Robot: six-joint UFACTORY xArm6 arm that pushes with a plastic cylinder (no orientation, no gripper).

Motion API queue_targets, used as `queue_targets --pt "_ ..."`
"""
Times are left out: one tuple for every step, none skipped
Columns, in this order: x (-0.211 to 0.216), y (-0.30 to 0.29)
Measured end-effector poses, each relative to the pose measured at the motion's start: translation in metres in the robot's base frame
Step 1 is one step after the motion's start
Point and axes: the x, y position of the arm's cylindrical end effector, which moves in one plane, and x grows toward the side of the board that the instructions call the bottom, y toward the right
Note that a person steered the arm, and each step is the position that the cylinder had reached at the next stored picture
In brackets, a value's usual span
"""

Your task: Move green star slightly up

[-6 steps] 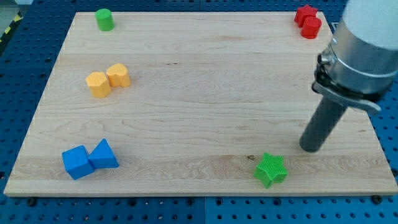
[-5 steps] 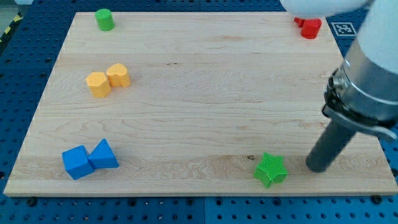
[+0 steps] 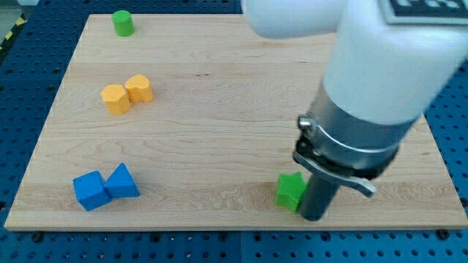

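Now the tip (image 3: pixel 313 217) touches the star (image 3: pixel 289 191) from its lower right; the rod has no jaws.

- A robot lab bench: a wooden table (image 3: pixel 219 109) lies on a blue perforated base (image 3: pixel 22 88).
- Small coloured blocks sit on it as test pieces.
- A large white and grey arm (image 3: pixel 380 80) hangs over it.

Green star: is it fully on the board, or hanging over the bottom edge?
On the board. The green star lies flat with bare board below it; my tip touches its right side.
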Motion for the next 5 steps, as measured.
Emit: queue_targets --pt "-0.026 -0.005" --pt "-0.050 -0.009" --pt "-0.023 -0.029" --pt "-0.005 -0.050" --pt "-0.023 -0.070"
